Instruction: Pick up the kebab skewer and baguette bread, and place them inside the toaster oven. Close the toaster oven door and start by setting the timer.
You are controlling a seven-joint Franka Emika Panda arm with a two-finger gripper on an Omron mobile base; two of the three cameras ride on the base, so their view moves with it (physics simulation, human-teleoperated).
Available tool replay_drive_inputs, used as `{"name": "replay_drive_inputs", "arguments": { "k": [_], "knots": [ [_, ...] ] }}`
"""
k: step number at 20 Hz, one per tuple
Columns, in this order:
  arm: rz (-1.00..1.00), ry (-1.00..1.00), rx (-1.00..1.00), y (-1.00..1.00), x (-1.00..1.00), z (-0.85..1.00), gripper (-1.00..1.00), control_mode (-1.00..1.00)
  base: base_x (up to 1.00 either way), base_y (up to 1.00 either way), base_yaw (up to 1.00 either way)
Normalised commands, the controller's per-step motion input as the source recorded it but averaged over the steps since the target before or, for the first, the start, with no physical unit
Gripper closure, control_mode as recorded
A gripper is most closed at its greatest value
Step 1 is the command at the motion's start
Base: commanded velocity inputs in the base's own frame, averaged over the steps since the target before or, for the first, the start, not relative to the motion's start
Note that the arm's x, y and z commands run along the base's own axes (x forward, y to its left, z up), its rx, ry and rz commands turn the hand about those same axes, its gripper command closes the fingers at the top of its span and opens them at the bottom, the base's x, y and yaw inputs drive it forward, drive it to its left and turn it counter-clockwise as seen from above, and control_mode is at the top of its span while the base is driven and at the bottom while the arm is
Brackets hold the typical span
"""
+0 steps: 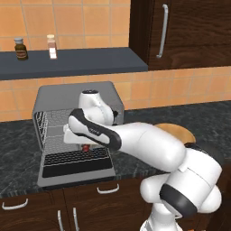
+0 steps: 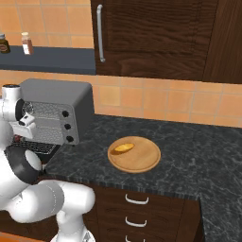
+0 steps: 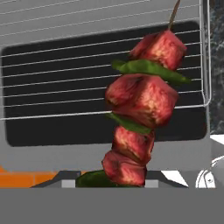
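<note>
The kebab skewer [image 3: 142, 100], red meat chunks with green pepper slices between them, hangs close in the hand view, with my gripper [image 1: 83, 143] shut on it. It is over the toaster oven door [image 1: 76, 164], which lies dropped open and flat, its dark glass [image 3: 52, 122] beneath the skewer. A wire rack [image 3: 65, 43] sticks out just beyond. The grey toaster oven [image 1: 76, 94] stands behind my hand, its three black knobs [image 2: 69, 126] down the right side. The baguette bread [image 2: 124, 147] lies on the round wooden plate [image 2: 139, 160] to the right of the oven.
A dark stone counter [image 2: 198, 156] runs right of the plate. Two small bottles [image 1: 20, 48] [image 1: 52, 47] stand on a dark shelf above the oven. A tall wooden cabinet [image 1: 180, 31] hangs at upper right. Drawers with pale handles [image 2: 137, 200] sit below the counter.
</note>
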Motion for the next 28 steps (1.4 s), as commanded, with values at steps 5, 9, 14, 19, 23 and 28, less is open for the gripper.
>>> {"name": "replay_drive_inputs", "arguments": {
  "k": [5,9,14,19,23,28],
  "knots": [
    [0.07,-0.11,0.04,0.64,0.22,-0.22,1.0,-1.0,0.0,0.0,0.0],
    [0.05,0.0,0.07,0.42,0.34,-0.21,1.0,-1.0,0.0,0.0,0.0],
    [0.06,0.03,0.03,0.21,0.45,-0.16,1.0,-1.0,0.0,0.0,0.0],
    [0.06,0.0,0.0,0.28,0.22,-0.3,1.0,-1.0,0.0,0.0,0.0],
    [0.04,0.0,0.0,0.26,0.0,-0.34,1.0,-1.0,0.0,0.0,0.0],
    [0.02,0.0,0.0,0.13,0.0,-0.3,1.0,-1.0,0.0,0.0,0.0]
  ]
}}
